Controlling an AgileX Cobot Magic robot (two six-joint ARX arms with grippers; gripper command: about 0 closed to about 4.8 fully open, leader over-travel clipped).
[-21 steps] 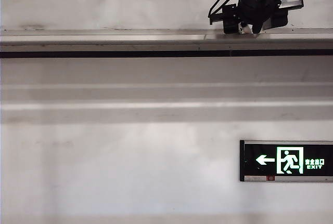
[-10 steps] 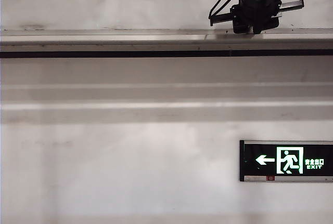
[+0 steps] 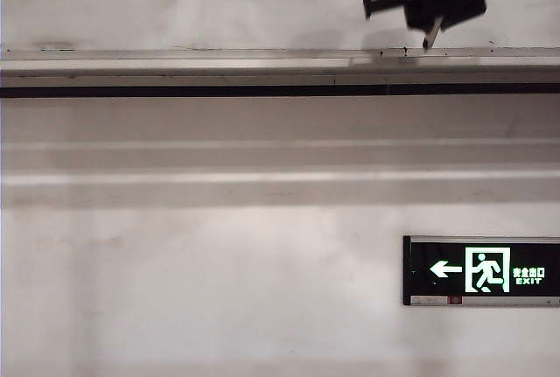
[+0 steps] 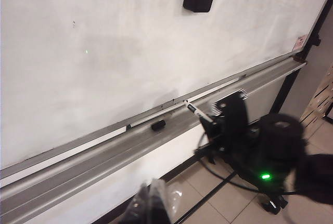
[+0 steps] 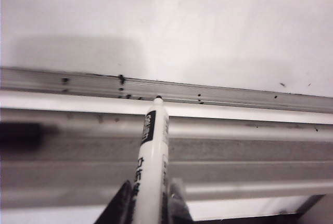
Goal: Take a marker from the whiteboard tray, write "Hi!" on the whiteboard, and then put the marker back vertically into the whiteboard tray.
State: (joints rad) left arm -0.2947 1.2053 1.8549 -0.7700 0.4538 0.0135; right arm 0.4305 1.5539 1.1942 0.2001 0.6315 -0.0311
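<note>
You see the right gripper (image 5: 148, 203) pinching the marker (image 5: 150, 167) between its two fingers, above the whiteboard tray (image 5: 250, 146). The marker's black tip points toward the whiteboard (image 5: 208, 21) and hangs free over the ledge. In the exterior view this gripper (image 3: 430, 34) is at the upper right, just above the tray (image 3: 175, 66). The left gripper is shut and empty. A loose black cap (image 4: 158, 125) lies in the tray

Ahead of my right gripper (image 5: 148, 206), which clamps the marker (image 5: 151, 167), the whiteboard tray (image 5: 250, 151) runs bare and the whiteboard (image 5: 208, 21) rises open; a small black cap (image 4: 158, 125) lies off to one side on the ledge
</note>
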